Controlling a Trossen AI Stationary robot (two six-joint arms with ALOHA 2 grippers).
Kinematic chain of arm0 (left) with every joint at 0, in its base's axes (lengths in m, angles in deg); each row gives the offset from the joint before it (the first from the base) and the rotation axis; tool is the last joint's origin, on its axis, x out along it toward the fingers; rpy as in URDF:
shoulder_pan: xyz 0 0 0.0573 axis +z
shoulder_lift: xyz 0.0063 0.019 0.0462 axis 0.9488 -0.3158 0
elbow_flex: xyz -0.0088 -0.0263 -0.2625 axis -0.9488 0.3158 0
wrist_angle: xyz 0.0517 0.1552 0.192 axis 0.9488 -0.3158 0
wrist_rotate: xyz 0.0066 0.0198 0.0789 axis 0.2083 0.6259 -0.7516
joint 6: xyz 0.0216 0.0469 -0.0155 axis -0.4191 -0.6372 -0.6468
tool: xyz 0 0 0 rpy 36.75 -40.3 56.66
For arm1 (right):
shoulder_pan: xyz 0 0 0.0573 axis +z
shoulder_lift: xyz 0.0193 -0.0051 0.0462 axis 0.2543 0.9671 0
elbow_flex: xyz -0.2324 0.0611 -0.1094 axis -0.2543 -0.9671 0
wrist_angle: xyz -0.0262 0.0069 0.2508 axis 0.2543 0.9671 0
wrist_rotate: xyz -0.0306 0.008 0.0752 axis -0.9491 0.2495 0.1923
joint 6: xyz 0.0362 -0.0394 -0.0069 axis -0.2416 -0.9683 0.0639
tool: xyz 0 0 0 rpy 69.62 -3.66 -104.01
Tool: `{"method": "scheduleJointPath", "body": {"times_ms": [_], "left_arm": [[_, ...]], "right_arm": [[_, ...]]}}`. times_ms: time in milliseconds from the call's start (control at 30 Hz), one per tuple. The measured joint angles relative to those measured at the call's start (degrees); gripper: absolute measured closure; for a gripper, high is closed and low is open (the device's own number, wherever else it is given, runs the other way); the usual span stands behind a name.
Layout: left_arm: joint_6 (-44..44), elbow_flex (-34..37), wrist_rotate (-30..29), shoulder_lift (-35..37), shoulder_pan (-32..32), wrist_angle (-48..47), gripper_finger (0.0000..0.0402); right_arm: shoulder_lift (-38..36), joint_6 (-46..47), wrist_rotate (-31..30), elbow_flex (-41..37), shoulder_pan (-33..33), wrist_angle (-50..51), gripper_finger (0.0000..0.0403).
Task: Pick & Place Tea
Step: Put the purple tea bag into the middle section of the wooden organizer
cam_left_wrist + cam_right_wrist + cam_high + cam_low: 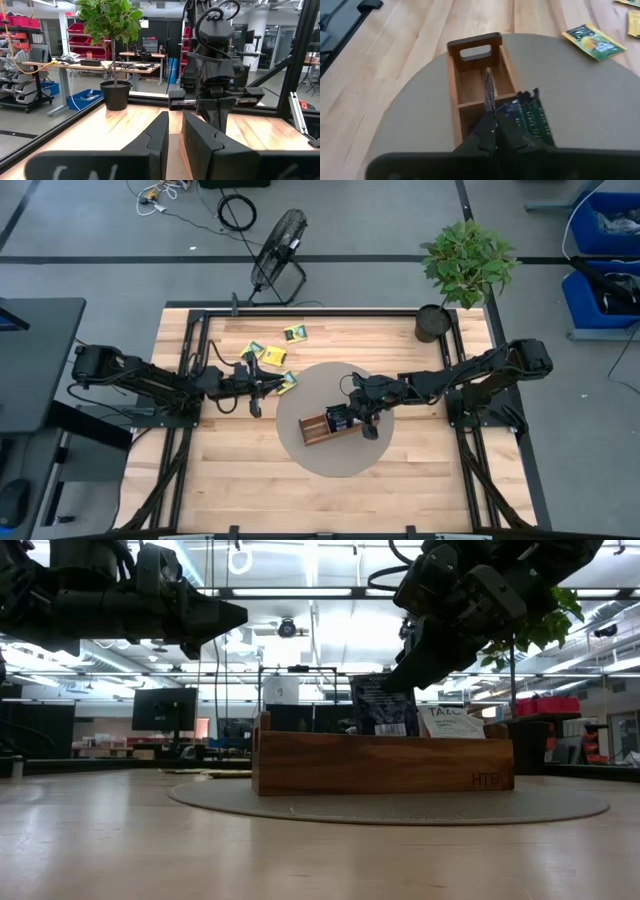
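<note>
A brown wooden tray (312, 430) stands on a round grey mat (335, 465) in the middle of the table. My right gripper (490, 125) hangs over the tray, shut on a dark tea sachet (488, 92). More dark sachets (527, 117) stand in the tray's compartment nearest that gripper, and a white-labelled one (450, 722) shows above the tray's wall. Several yellow-and-green sachets (273, 355) lie flat on the wood at the far left. My left gripper (172, 137) hovers level above the table near them, open by a narrow gap with nothing between its fingers. My right gripper pinches the dark sachet by its upper edge (489, 116) between its two fingertips. The fingers slant down from the table's right side. The sachet hangs upright, edge-on to the wrist camera, its lower part (383, 712) down inside the tray; whether it touches the tray's floor cannot be told.
One yellow-and-green sachet (594, 42) lies at the mat's far-left rim. A potted plant (465, 265) stands at the table's far right corner. A floor fan (278, 255) sits beyond the far edge. Black frame rails (190, 350) run along both sides.
</note>
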Motion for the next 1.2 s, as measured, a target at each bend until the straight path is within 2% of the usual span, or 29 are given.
{"method": "scheduleJointPath", "body": {"times_ms": [300, 500, 733, 900, 1033, 1200], "left_arm": [[0.0, 0.0, 0.0, 0.0, 0.0, 0.0, 0.0344], [0.0, 0.0, 0.0, 0.0, 0.0, 0.0, 0.0344], [0.0, 0.0, 0.0, 0.0, 0.0, 0.0, 0.0344], [0.0, 0.0, 0.0, 0.0, 0.0, 0.0, 0.0344], [0.0, 0.0, 0.0, 0.0, 0.0, 0.0, 0.0344], [-0.3, 0.0, 0.0, 0.0, 0.1, 0.0, 0.0344]], "right_arm": [[0.0, 1.0, -5.5, 0.0, 1.8, 0.7, 0.0403], [1.1, 2.7, -5.4, 0.0, 2.2, 0.9, 0.0403], [6.3, 2.8, -6.7, -0.1, 2.8, -2.1, 0.0403], [6.5, 1.7, -7.9, -0.1, 3.0, -2.9, 0.0402], [6.4, 1.5, -7.9, -0.1, 3.0, -2.7, 0.0383], [6.4, 0.6, -7.9, -0.1, 3.0, -2.0, 0.0334]]}}
